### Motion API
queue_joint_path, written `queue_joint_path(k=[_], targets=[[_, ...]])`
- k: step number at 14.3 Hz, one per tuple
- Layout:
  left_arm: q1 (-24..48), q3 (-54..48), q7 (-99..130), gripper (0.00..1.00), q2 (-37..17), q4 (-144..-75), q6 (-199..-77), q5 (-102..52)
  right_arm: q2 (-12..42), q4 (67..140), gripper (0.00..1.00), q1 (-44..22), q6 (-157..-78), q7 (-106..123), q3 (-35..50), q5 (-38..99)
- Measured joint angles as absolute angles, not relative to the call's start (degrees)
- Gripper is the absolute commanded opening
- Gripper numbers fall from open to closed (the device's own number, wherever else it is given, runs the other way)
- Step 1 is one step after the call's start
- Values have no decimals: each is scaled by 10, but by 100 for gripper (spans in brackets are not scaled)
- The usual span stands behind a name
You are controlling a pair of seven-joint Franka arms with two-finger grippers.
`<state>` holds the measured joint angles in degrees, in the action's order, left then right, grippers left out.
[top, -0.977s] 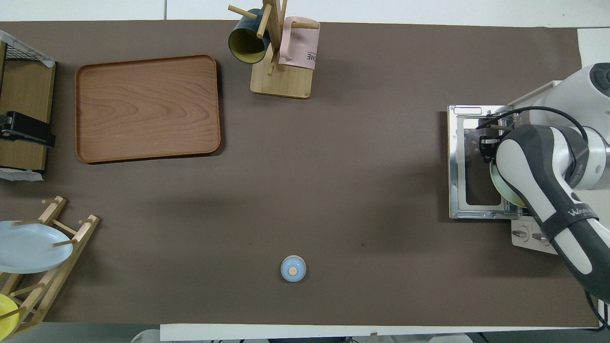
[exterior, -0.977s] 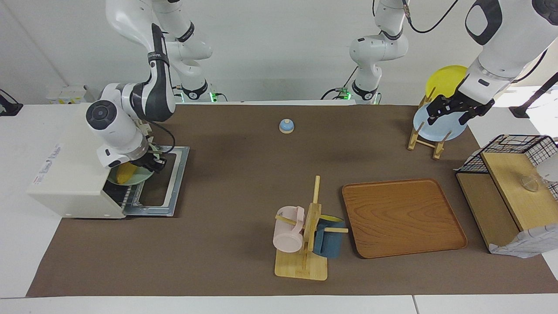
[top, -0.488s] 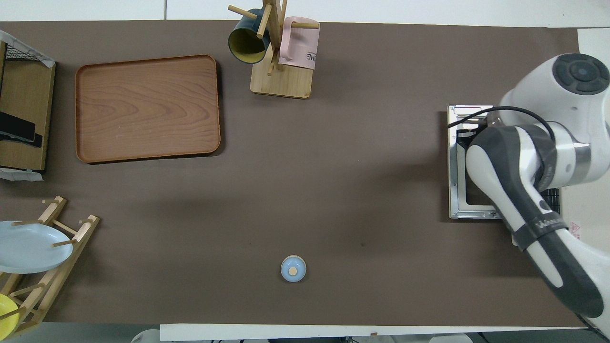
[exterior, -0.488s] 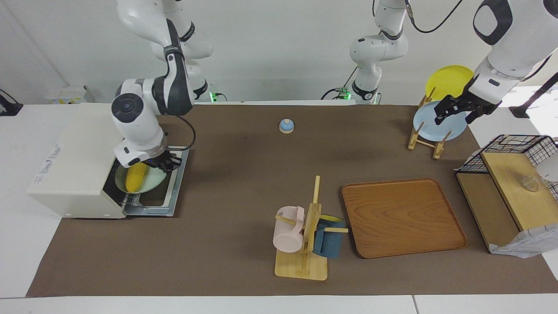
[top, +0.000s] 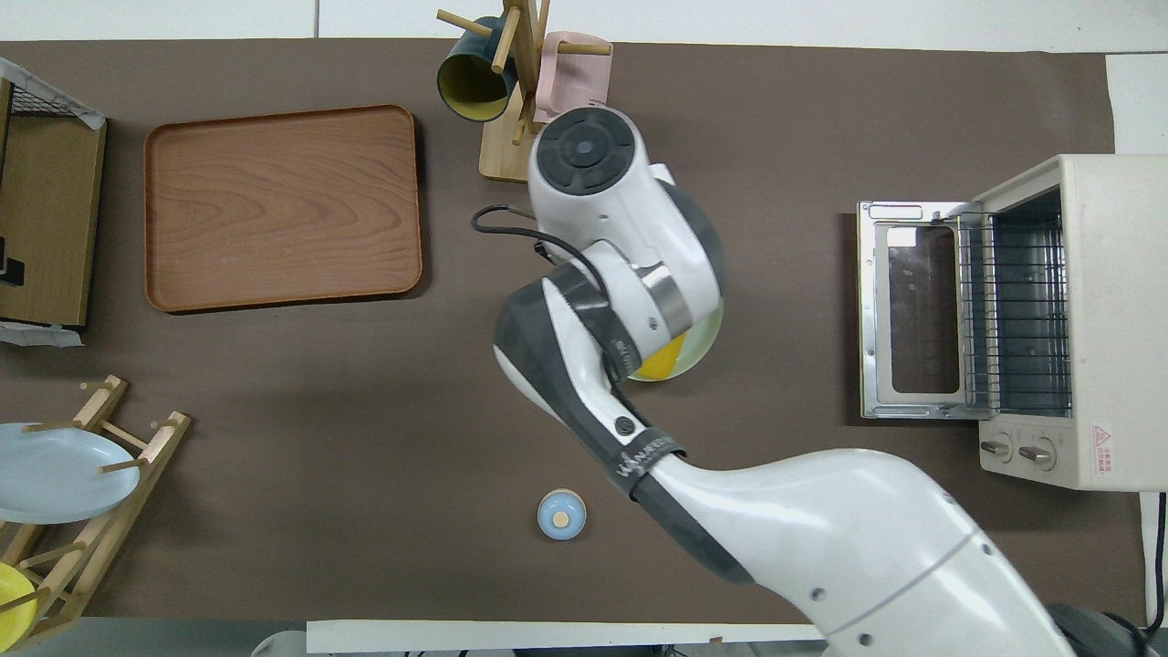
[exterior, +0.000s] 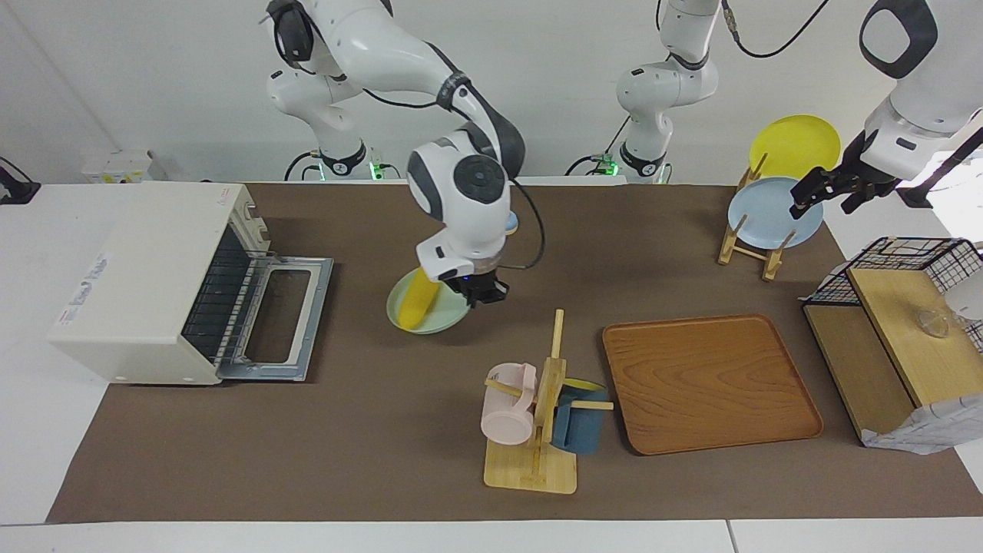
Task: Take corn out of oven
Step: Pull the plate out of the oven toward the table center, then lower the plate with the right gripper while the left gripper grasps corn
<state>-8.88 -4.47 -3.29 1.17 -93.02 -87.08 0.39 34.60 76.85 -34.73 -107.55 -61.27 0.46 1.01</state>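
The corn (exterior: 418,302) lies on a pale green plate (exterior: 449,316), outside the oven. My right gripper (exterior: 481,293) is shut on the plate's rim and holds it low over the middle of the table. In the overhead view my right arm covers most of the plate (top: 710,339), and only part of the corn (top: 662,361) shows. The cream-white oven (exterior: 146,276) stands at the right arm's end of the table with its door (exterior: 280,319) folded down flat and its wire rack (top: 1027,310) bare. My left gripper (exterior: 833,193) waits, open, over the wire basket.
A mug tree (exterior: 537,407) with a pink and a blue mug stands beside a wooden tray (exterior: 710,384). A small blue bell (top: 561,514) sits nearer to the robots. A dish rack (exterior: 749,242) holds a blue and a yellow plate. A black wire basket (exterior: 906,257) is at the left arm's end.
My right gripper has drawn the plate with the corn out of the oven and carried it to the middle of the table. My left gripper has drifted slightly toward the table's end.
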Motion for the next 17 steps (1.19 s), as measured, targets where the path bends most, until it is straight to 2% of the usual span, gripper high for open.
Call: queue_joint_path(k=[2,3,5,6,10,11,13,15,17], targets=[[-95,-45,-35,100,12,-931,-871,4,401,731,3,-368,-1114,-663,12,11],[-95,-45,-37,100,12,-933,-871,4,415,723,9,-372,-1123,-678,16,11],[-90,-52,-39,100,20,-961,-885,4,423,712,54,-377,-1131,-707,25,11],[-73,-56,-38,100,31,-995,-915,1,423,707,63,-381,-1132,-719,27,11],[104,-67,92,100,79,-1141,-1063,-9,409,681,62,-358,-1115,-682,17,-6],[145,-69,114,100,80,-1155,-1089,-23,393,677,55,-335,-1093,-633,16,-16],[206,-70,132,100,71,-1174,-1154,-54,349,700,30,-276,-1053,-531,15,-21],[275,-69,185,100,33,-1185,-1244,-64,292,782,9,-222,-1051,-429,15,-24],[343,-69,252,100,-28,-1188,-1342,-64,250,870,2,-184,-1069,-385,14,-31]])
